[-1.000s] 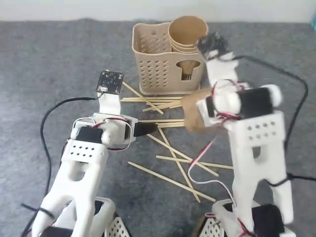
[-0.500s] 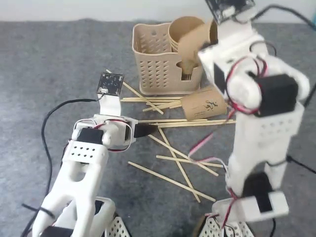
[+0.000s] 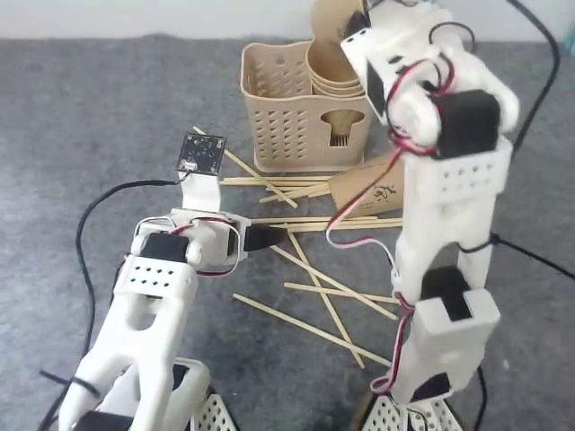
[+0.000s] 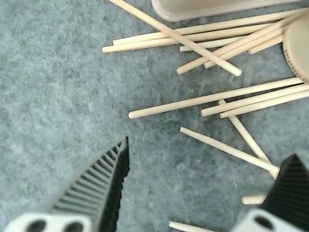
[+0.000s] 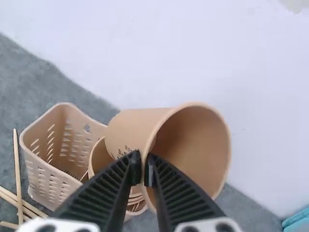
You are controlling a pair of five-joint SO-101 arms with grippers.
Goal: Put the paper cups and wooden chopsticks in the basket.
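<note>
1. The right claw [image 5: 142, 166] is pinched together on the rim of a paper cup [image 5: 193, 140], which hangs tilted in the air above the basket [image 5: 48, 150].
2. Under it, a stack of cups [image 3: 334, 76] stands in the basket, at the end nearer the right arm.
3. The left claw [image 4: 210, 150] is spread apart and holds nothing. It is low over loose chopsticks [image 4: 207, 99] on the grey bench [image 4: 58, 87].
4. A second cup [image 3: 368, 187] lies on its side just in front of the basket, among the chopsticks.
</note>
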